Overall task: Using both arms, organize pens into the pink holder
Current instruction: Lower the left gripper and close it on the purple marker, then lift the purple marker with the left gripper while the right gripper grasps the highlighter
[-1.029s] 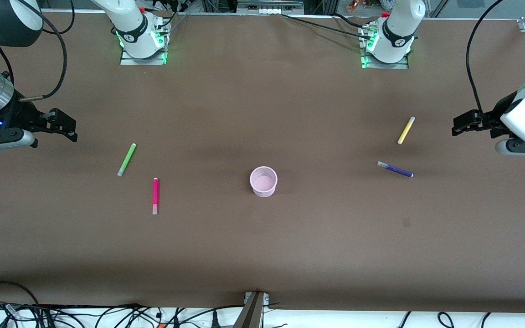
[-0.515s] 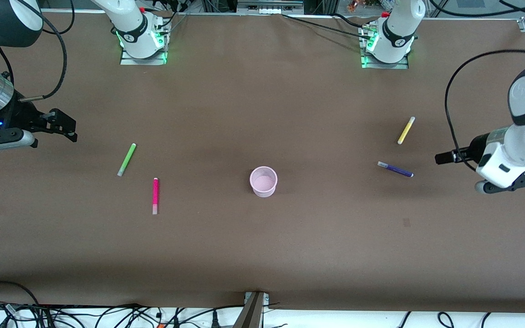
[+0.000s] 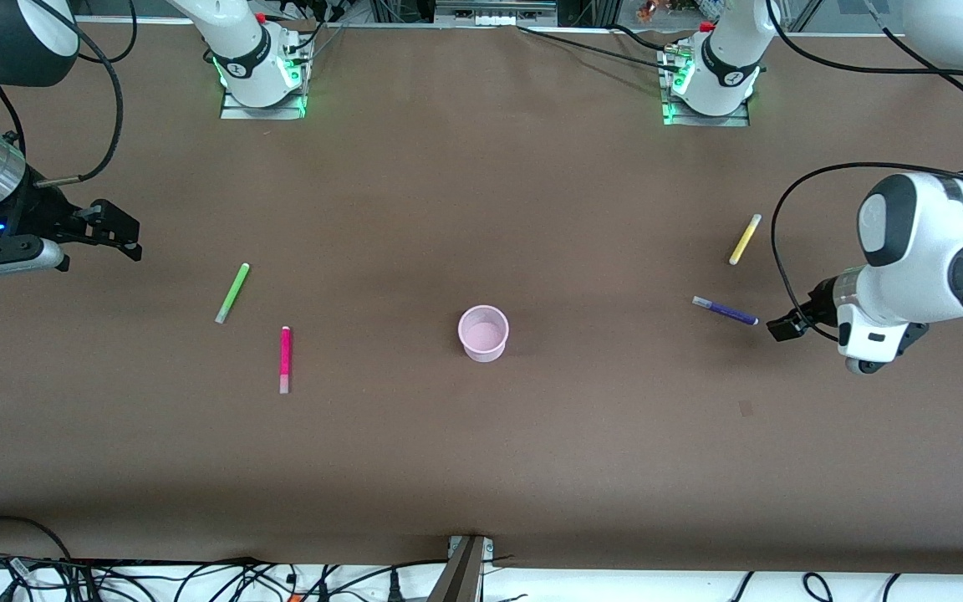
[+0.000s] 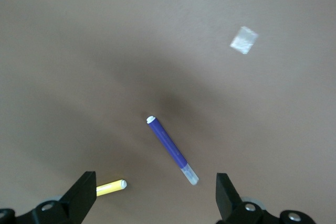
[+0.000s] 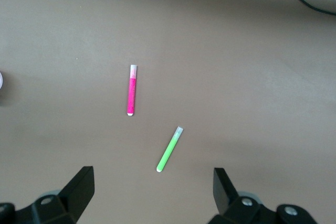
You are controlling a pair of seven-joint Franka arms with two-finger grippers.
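I see the left gripper (image 3: pixel 782 324) with fingers spread, hovering just beside the dark purple pen (image 3: pixel 725 311); the right gripper (image 3: pixel 118 232) waits, fingers apart, near the green pen (image 3: pixel 232 293).

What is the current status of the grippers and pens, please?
Left gripper open, beside purple pen. Right gripper open, waiting. All pens on table; pink holder empty. Nothing in the way.

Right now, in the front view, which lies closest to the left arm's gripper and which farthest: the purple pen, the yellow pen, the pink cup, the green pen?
From the left gripper, its fingers open:
1. Slim dark purple pen, just beside it.
2. Slim yellow pen, farther from the camera.
3. Small pale pink round plastic cup, mid-table.
4. Slim green pen, toward the right arm's end.
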